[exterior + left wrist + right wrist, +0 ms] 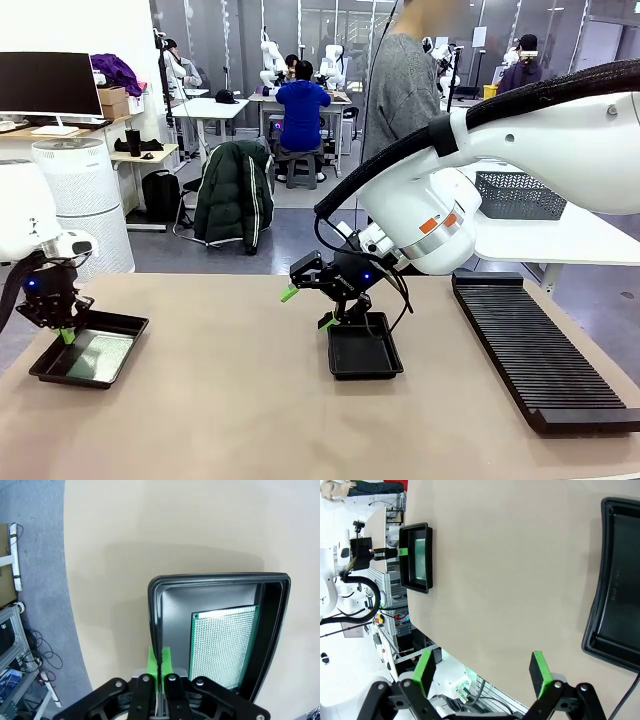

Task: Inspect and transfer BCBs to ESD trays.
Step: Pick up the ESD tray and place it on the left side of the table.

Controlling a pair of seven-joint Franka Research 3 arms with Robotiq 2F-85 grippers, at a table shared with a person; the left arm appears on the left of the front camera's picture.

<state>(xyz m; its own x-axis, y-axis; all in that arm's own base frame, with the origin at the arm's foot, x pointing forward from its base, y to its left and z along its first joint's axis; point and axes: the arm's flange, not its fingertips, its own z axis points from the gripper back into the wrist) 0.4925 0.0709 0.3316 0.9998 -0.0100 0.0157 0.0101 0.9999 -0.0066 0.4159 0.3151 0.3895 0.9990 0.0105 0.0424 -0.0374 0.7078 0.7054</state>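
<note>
Fingers of the left gripper are pressed together, green pads with one long wall of the left ESD tray between them. One BCB shows, a green board with a pale speckled face. It lies flat on this tray's floor, against the wall opposite the gripper, with bare black floor between board and pads. In the front view this tray sits at the table's left edge on the robot's side. The right gripper is held near the middle of the table with its jaws spread wide and nothing between them, its lower pad just beside the far left corner of the middle ESD tray. That second tray holds nothing, so there are two black trays and a single board. One long black ribbed rack lies along the table's right side, well apart from both trays. A person in a grey top stands at the far side of the table.
</note>
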